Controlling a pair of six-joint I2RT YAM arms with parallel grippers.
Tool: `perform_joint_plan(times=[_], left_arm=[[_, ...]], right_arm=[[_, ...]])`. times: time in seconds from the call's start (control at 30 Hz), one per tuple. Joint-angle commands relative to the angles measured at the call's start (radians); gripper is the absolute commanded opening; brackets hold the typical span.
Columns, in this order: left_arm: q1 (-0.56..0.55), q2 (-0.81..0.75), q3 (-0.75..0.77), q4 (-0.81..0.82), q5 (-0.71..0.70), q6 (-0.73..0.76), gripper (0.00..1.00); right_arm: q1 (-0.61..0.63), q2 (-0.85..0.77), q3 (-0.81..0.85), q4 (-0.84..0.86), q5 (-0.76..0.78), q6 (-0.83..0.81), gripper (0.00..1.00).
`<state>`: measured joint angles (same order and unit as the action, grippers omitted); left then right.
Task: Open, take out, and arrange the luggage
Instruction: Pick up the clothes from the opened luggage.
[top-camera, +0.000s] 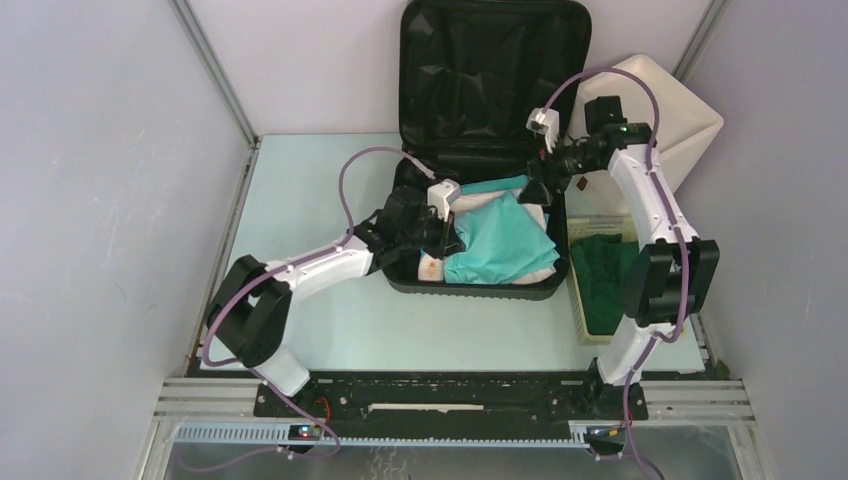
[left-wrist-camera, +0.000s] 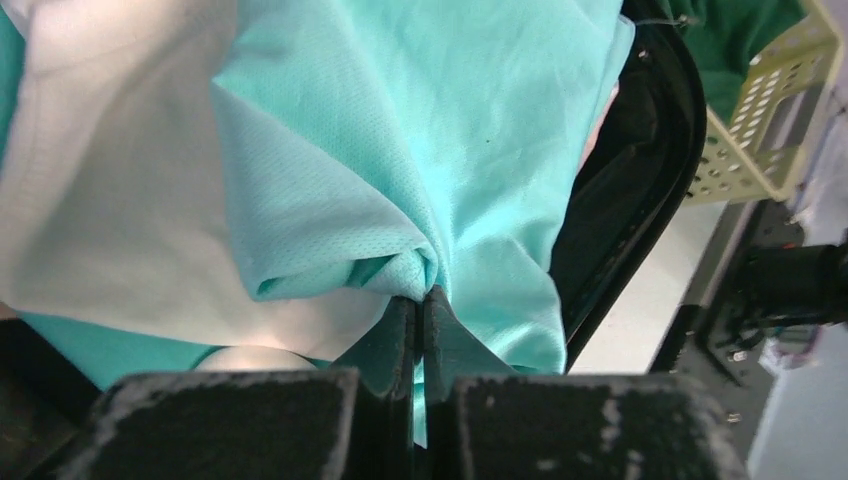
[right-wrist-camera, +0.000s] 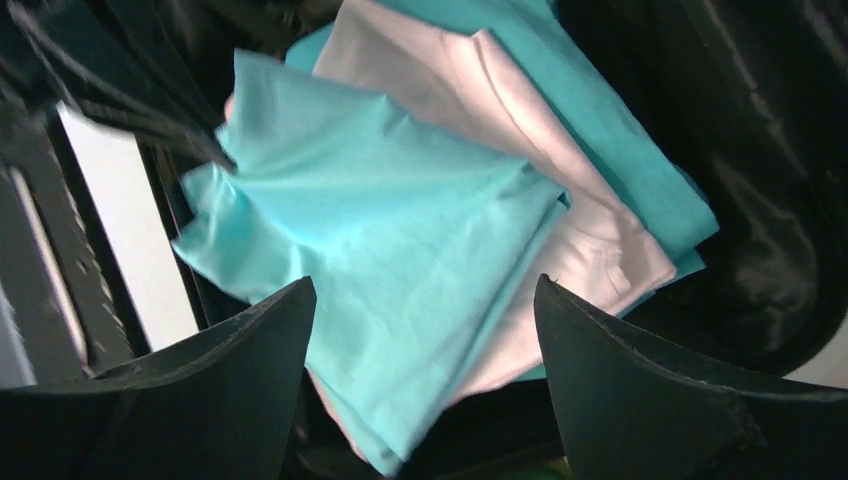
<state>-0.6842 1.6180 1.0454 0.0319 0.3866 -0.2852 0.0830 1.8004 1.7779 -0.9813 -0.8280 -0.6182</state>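
Observation:
The luggage (top-camera: 490, 70) lies open at the back middle of the table, its lid upright and black lining showing. In its lower shell a folded teal garment (top-camera: 500, 240) rests on a white garment (top-camera: 535, 265). My left gripper (left-wrist-camera: 423, 295) is shut on a bunched fold of the teal garment (left-wrist-camera: 420, 120) near the shell's left side, over the white garment (left-wrist-camera: 110, 200). My right gripper (right-wrist-camera: 425, 290) hangs open above the pile at the shell's back right, with nothing between its fingers; below it lie the teal garment (right-wrist-camera: 380, 260) and the white one (right-wrist-camera: 500, 130).
A pale yellow slatted basket (top-camera: 578, 305) holding dark green cloth (top-camera: 605, 275) stands right of the suitcase. A white box (top-camera: 680, 125) leans at the back right corner. Grey walls close in the table on three sides.

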Motion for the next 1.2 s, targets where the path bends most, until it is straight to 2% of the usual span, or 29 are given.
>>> perform_joint_plan(times=[0.0, 0.03, 0.1, 0.47, 0.6, 0.77, 0.93, 1.17], left_arm=[[-0.053, -0.111, -0.075, 0.090, -0.049, 0.241, 0.00], [-0.072, -0.136, -0.102, 0.100, -0.062, 0.305, 0.00], [-0.109, -0.162, -0.136, 0.119, -0.092, 0.428, 0.00], [-0.217, -0.327, -0.420, 0.380, -0.099, 0.898, 0.00], [-0.235, -0.345, -0.432, 0.383, -0.110, 0.941, 0.00], [-0.257, -0.351, -0.431, 0.374, -0.115, 0.976, 0.00], [-0.269, -0.356, -0.425, 0.356, -0.114, 0.993, 0.00], [-0.279, -0.348, -0.412, 0.333, -0.109, 0.999, 0.00]], right_arm=[[-0.011, -0.088, -0.013, -0.241, -0.113, -0.682, 0.91], [-0.009, -0.106, -0.038, -0.255, -0.114, -0.781, 0.95], [0.003, -0.132, -0.073, -0.233, -0.111, -0.845, 1.00], [0.115, -0.067, -0.052, -0.293, -0.068, -0.923, 1.00], [0.135, -0.033, -0.021, -0.253, -0.071, -0.855, 1.00], [0.159, 0.038, 0.047, -0.125, -0.018, -0.583, 1.00], [0.156, 0.096, 0.076, -0.092, 0.000, -0.428, 1.00], [0.159, 0.185, 0.090, -0.112, -0.009, -0.342, 0.99]])
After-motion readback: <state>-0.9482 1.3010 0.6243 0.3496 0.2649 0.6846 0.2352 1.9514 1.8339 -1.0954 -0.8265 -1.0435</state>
